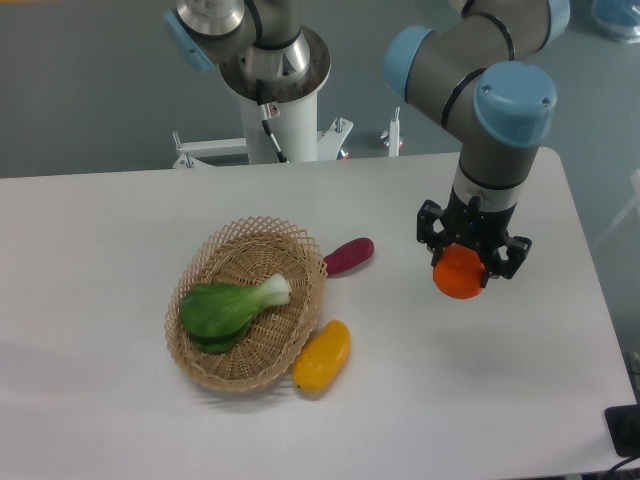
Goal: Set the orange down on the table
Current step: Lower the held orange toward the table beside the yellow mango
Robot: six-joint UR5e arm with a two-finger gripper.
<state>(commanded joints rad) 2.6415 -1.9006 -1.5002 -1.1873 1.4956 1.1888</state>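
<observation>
The orange (459, 274) is a small round bright orange fruit held between the black fingers of my gripper (470, 262), right of the basket. The gripper is shut on it and points down over the right part of the white table (480, 400). The orange hangs well above the tabletop. The arm's grey and blue wrist rises above the gripper.
A round wicker basket (205, 355) holding a green leafy vegetable (225, 308) stands left of centre. A purple-red oblong vegetable (348, 256) lies by its right rim. A yellow-orange mango-like fruit (322, 356) lies at its lower right. The robot base (275, 80) stands behind the table.
</observation>
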